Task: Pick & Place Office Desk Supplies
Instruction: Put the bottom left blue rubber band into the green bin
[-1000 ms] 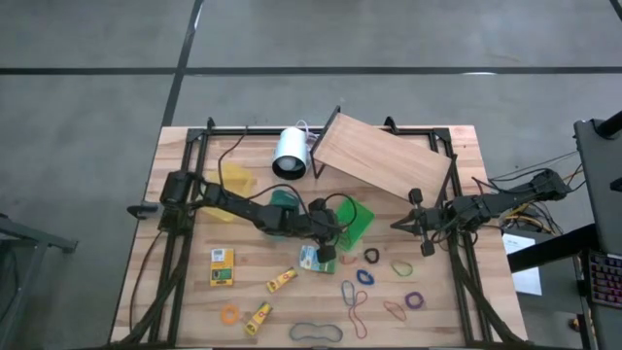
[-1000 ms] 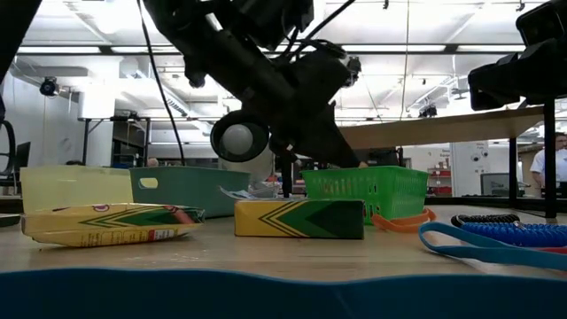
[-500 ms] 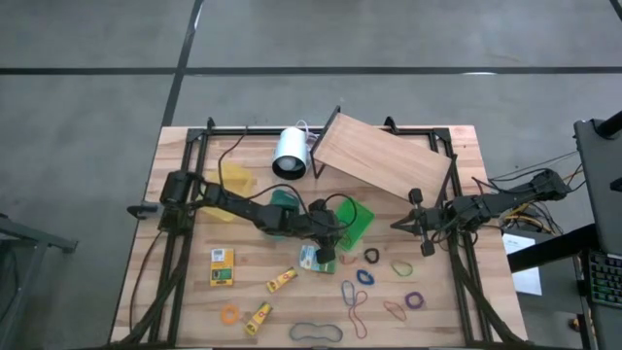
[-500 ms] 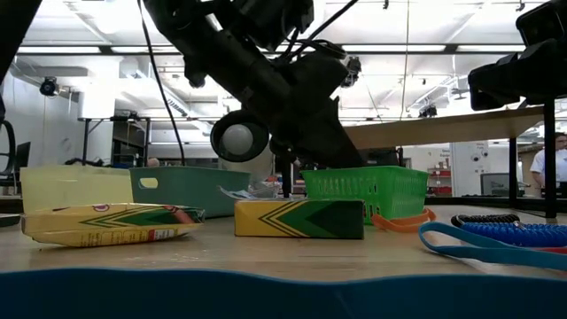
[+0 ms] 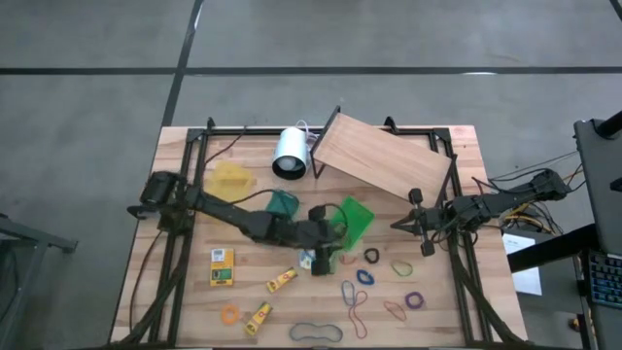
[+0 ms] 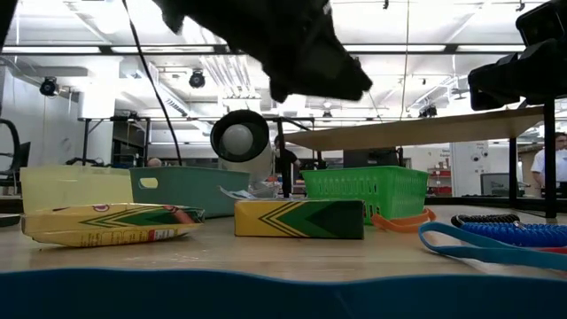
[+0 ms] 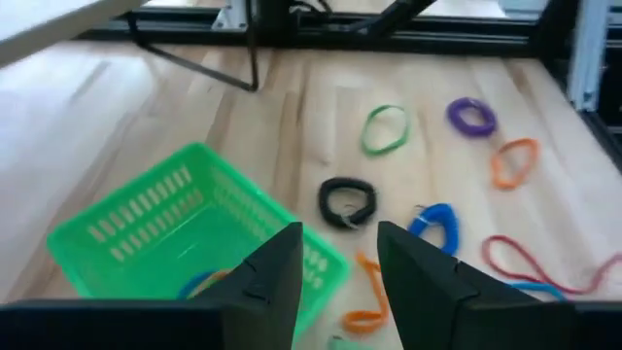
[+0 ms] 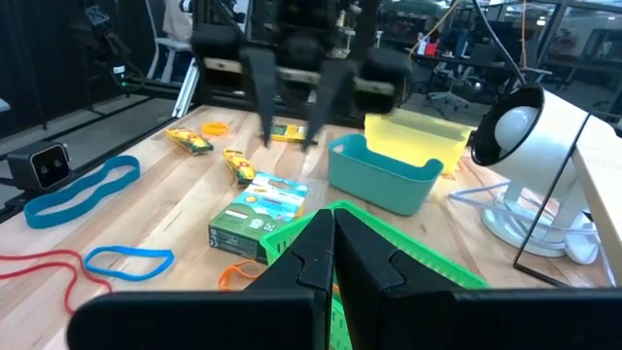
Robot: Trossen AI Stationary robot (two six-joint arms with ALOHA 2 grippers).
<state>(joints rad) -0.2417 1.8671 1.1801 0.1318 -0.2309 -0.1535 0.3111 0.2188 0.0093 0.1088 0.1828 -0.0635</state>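
While the left hand (image 5: 322, 261) hovers with fingers parted and nothing between them, above the green-and-white packet (image 8: 259, 216) lying on the worktop (image 5: 185, 282) beside the green basket (image 5: 354, 220), the right hand (image 5: 425, 236) waits shut and empty at the right side, rubber bands (image 5: 367, 276) scattered between.

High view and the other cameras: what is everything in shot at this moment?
wooden board: one, light wood, slanted, far side of the table
white cylinder: one, beside the board
yellow bin: one, left of the teal bin
teal bin: one, mid-table
green basket: one, right of the teal bin
green-and-white packet: one, beside the basket
yellow box: one, left part
yellow tubes: two, near the box
rubber bands: about ten; blue, red, orange, purple, green, black, grey; loose, mostly right half
left gripper: open, above the packet
right gripper: shut, right side
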